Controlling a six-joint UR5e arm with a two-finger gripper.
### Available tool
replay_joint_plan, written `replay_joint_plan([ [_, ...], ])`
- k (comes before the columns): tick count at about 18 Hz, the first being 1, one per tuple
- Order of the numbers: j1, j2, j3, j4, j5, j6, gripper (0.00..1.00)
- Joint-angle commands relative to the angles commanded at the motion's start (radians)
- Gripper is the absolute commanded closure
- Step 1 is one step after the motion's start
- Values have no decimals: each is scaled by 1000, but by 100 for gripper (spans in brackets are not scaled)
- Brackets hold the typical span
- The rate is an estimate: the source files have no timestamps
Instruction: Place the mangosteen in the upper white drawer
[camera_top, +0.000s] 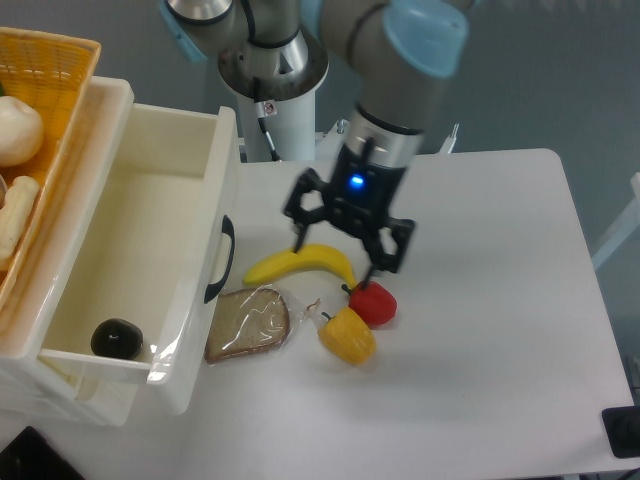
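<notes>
mangosteen (117, 338) inside upper white drawer (205, 215) | end effector (334, 259) spread, empty, above banana (300, 265)

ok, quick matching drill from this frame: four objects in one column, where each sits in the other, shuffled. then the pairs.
Things:
1. mangosteen
2. banana
3. bagged bread slice
4. yellow pepper

Places:
A. on the table beside the drawer front, below the black handle
B. on the floor of the upper white drawer, near its front wall
C. on the table, partly under the gripper
D. on the table against the red pepper, on its near side

Pairs: 1-B, 2-C, 3-A, 4-D
</notes>
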Motion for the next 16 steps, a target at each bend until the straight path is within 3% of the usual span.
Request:
replay_joint_plan([
  [3,8,-41,0,0,8,-2,0],
  [9,9,-124,18,11,221,21,0],
  [12,14,-160,25,47,335,148,0],
  [16,22,-193,26,54,484,288,0],
])
